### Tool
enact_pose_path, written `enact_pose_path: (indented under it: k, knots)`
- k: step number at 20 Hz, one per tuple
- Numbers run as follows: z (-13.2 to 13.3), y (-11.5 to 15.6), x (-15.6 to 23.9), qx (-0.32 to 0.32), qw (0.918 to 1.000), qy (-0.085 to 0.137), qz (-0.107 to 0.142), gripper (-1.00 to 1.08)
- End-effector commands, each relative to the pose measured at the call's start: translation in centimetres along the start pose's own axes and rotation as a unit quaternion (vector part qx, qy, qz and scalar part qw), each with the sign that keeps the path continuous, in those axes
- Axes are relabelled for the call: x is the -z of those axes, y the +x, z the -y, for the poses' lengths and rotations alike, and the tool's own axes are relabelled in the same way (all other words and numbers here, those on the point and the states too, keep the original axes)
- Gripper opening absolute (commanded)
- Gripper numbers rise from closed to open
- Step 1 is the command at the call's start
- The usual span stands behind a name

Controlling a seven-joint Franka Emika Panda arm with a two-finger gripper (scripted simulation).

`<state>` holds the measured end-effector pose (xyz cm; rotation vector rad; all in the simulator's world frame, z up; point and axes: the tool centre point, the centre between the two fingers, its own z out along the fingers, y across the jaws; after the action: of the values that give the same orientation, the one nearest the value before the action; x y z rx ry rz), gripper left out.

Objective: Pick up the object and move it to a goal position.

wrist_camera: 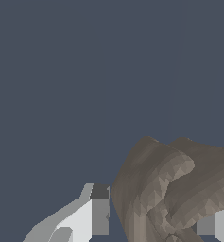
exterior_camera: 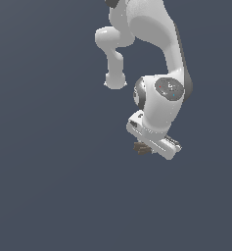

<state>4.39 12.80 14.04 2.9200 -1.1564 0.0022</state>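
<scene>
Brown lumpy object (wrist_camera: 172, 189) between fingers (wrist_camera: 99, 210), claw (exterior_camera: 146, 147) part spread around it.

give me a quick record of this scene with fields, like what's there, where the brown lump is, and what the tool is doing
robot: one white arm over a plain dark blue-grey surface
object: small brown lumpy thing, faceted and irregular in the wrist view
tool: white, pointing down
object position: between the two fingers, filling most of the gap
contact: cannot tell whether the fingers press on it
lifted or resting: cannot tell
goal marker: none visible
</scene>
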Motion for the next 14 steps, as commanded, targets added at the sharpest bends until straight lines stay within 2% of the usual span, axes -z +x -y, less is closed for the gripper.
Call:
enact_pose_path:
  k: [1, 14]
  knots:
    - [1.7, -0.1, 0.8, 0.0, 1.0, 0.0, 0.0, -1.0]
    - [8.7, -0.7, 3.8, 0.0, 1.0, 0.0, 0.0, -1.0]
